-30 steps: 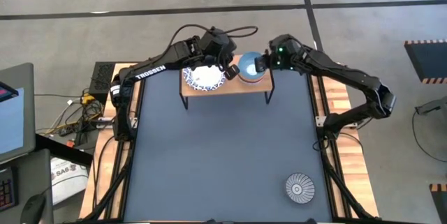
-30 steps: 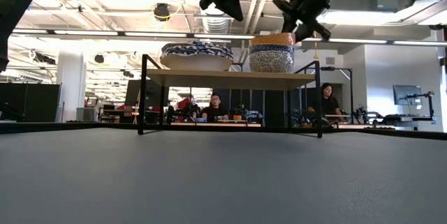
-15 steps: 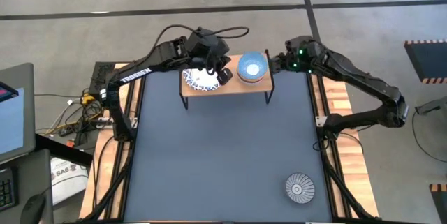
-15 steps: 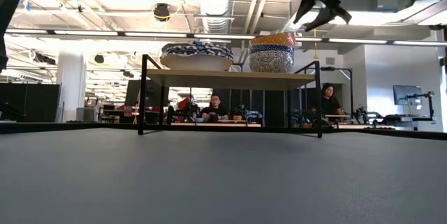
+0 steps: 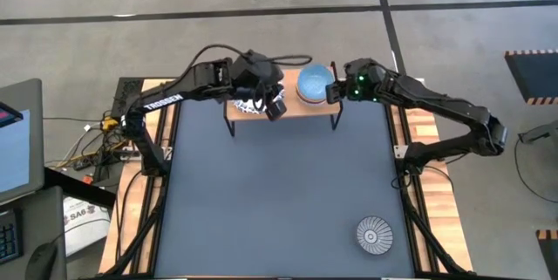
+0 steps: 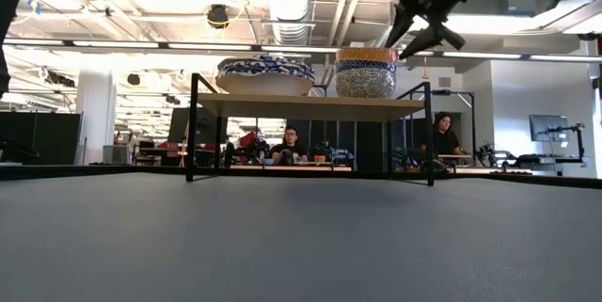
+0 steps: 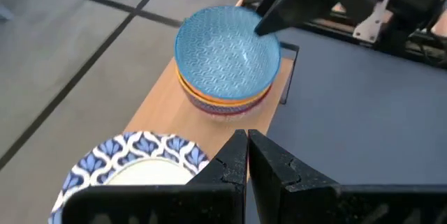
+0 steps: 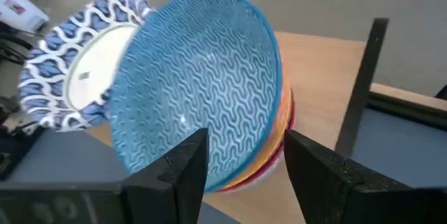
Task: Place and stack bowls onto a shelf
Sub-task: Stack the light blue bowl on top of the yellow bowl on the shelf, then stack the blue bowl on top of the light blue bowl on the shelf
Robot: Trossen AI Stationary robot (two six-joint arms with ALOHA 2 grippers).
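Last bowl, striped grey-blue (image 5: pixel 373 234), prob rigid, slick, chippable: pinch rim w/ right gripper (image 8: pixel 241 158), jaws apart by light blue bowl (image 8: pixel 202 77); left gripper (image 7: pixel 246 155) closed.

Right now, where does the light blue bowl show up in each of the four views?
High view: the light blue bowl sits upper centre, on the shelf's right end.
Low view: only its rim shows, capping the small stack.
Left wrist view: upper centre.
Right wrist view: fills the middle, just beyond the open right gripper.
Shared landmark: the blue-and-white patterned bowls beside it on the shelf.
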